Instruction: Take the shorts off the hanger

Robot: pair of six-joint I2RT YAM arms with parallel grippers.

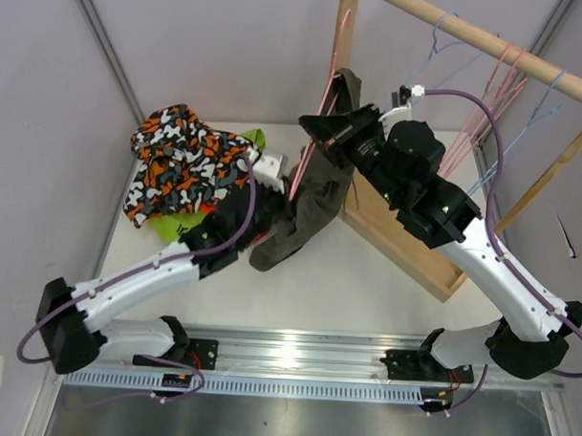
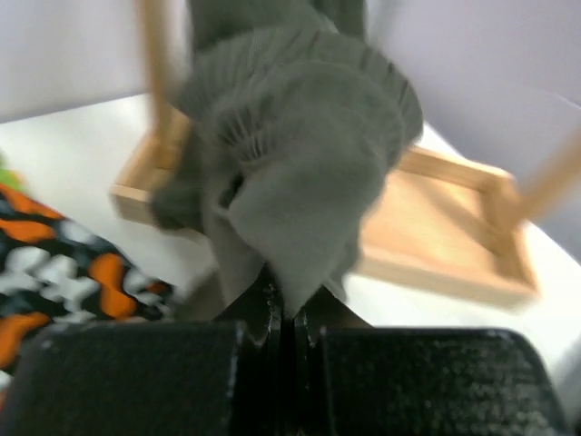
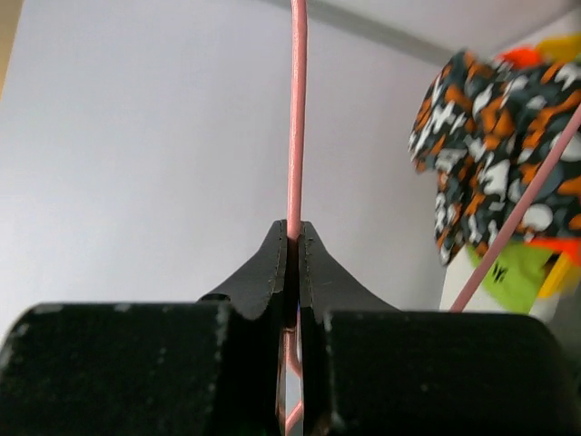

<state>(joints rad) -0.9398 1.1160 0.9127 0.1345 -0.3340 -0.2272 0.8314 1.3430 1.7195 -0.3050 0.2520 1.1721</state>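
Observation:
The dark olive shorts point(image 1: 316, 195) hang from a pink wire hanger point(image 1: 307, 156) in the middle of the table. My left gripper point(image 1: 272, 225) is shut on the lower edge of the olive shorts point(image 2: 300, 182). My right gripper point(image 1: 313, 128) is shut on the pink hanger wire point(image 3: 296, 118) above them. The orange-black-white camouflage shorts point(image 1: 178, 161) lie in a pile at the back left, on top of the lime green shorts point(image 1: 171, 225); they also show in the right wrist view point(image 3: 490, 136). The navy and plain orange shorts are mostly hidden in the pile.
A wooden rack with a base frame point(image 1: 405, 246) and a top rod point(image 1: 488, 38) stands at the right. Several empty pink and blue wire hangers point(image 1: 496, 91) hang on the rod. A metal rail point(image 1: 296, 357) runs along the near edge.

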